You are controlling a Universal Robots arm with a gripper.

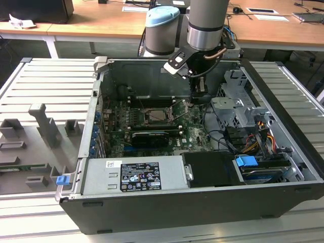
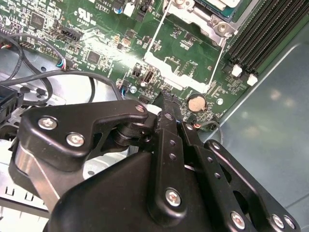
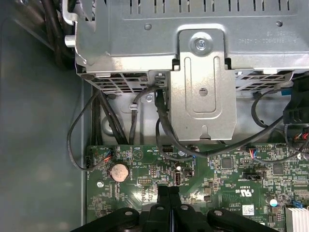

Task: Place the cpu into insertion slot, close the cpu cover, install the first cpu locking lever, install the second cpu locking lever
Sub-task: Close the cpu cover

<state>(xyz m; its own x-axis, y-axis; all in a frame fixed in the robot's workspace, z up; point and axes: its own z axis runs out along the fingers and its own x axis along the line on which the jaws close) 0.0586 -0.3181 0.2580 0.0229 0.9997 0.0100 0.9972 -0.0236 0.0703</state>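
My gripper (image 1: 199,98) hangs inside the open computer case, just above the green board and to the exterior view's right of the insertion slot (image 1: 148,112). In both wrist views its black fingers are pressed together with nothing between them (image 2: 166,96) (image 3: 169,189), and the tips sit close to a coin cell (image 2: 195,103). A pale square that looks like the cpu (image 1: 157,116) lies in the slot. The silver cpu cover (image 2: 203,18) stands open beside it, with a screw at the slot's corner. I cannot tell how the locking levers stand.
Long black memory slots (image 2: 260,34) run beside the socket. A metal drive cage (image 3: 203,72) with black cables (image 3: 164,125) stands just past the board's edge by the gripper. The grey power supply (image 1: 134,174) fills the case's near side. The case walls close in all around.
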